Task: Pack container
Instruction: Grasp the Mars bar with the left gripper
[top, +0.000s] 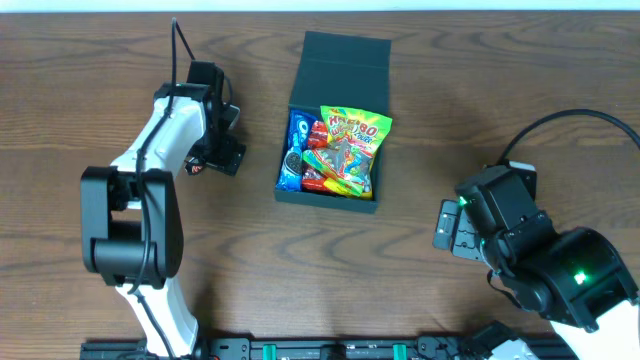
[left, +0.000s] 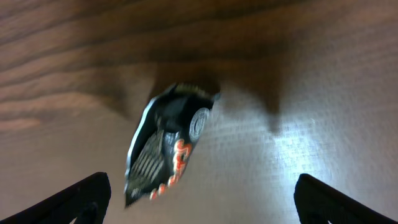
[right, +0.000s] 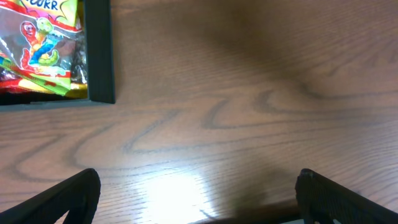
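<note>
The dark teal container (top: 284, 192) sits open at the table's middle, its flap lid (top: 340, 62) laid back. Inside lie a yellow gummy packet (top: 350, 140) and a blue packet (top: 296, 136). Its corner and the gummy packet show in the right wrist view (right: 99, 56). A small black snack packet with orange letters (left: 166, 146) lies on the table left of the container (top: 194, 168). My left gripper (left: 199, 202) is open just above this packet, fingers on either side. My right gripper (right: 199, 196) is open and empty over bare table, right of the container.
The wooden table (top: 420, 60) carries nothing else loose. The left arm's base (top: 223, 348) stands at the front left and the right arm's body (top: 550, 260) at the front right, with a black cable (top: 560, 120) looping behind it.
</note>
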